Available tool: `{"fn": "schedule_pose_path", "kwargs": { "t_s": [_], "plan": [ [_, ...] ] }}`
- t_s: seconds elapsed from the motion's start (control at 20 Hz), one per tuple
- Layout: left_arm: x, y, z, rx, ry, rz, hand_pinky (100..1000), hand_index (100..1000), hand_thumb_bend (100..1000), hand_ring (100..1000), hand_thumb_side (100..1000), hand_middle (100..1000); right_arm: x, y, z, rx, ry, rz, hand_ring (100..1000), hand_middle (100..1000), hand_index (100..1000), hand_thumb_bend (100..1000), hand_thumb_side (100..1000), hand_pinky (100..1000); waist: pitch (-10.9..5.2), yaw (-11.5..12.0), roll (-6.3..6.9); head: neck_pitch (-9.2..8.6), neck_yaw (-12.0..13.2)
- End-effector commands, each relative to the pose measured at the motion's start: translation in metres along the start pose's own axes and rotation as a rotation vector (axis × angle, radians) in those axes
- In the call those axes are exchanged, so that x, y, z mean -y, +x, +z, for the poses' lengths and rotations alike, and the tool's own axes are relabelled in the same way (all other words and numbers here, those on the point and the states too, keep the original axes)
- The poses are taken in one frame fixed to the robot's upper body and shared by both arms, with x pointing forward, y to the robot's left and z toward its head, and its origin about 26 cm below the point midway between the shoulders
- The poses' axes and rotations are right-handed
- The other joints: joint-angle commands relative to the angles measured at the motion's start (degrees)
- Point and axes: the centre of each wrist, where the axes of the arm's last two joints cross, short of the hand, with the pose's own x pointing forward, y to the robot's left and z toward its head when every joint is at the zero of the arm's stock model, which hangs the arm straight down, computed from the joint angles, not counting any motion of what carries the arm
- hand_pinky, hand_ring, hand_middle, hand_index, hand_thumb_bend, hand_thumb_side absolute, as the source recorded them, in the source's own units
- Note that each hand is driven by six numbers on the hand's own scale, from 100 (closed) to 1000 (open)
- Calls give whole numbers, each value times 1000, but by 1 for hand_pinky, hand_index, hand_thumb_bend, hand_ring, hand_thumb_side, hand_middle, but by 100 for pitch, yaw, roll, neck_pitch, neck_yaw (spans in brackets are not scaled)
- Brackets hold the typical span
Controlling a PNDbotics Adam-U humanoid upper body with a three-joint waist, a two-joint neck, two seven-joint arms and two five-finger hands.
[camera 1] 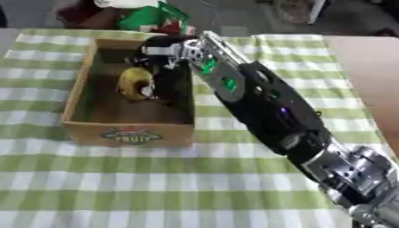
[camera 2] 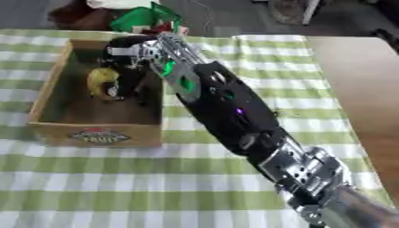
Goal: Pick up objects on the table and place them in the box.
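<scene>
A cardboard box with a fruit label on its front wall stands on the checked cloth at the left. My right arm reaches from the lower right across the table into the box. Over the box's right half, my right hand has its dark fingers pointing down, curled round a yellow object. The object hangs just above the box floor or touches it; I cannot tell which. The left hand shows in neither view.
A green-and-white checked cloth covers the table, with bare wood at the right. Green and red things lie beyond the table's far edge, behind the box.
</scene>
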Motion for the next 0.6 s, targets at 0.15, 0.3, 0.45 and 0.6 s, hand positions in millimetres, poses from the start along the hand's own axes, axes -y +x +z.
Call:
{"fn": "schedule_pose_path", "kwargs": {
  "t_s": [0.15,0.3,0.45,0.6],
  "plan": [
    [-1,5,-6,26,-13,-7,471,739,100,568,851,623,30,10,23,65,-62,86,955,889,939,149,422,828,-99,-48,78,79,-127],
    [-1,5,-6,25,-12,-7,471,739,100,568,851,622,33,10,28,70,-65,103,953,884,935,157,433,828,-102,-55,82,72,-113],
    [-1,5,-6,24,-9,-6,471,739,100,568,850,622,35,8,35,71,-86,99,951,881,932,143,434,827,-124,-74,93,25,-44],
    [-1,5,-6,24,-9,-7,471,739,100,568,850,622,36,9,37,71,-90,95,951,881,932,143,434,827,-129,-76,95,16,-34]
  ]
}}
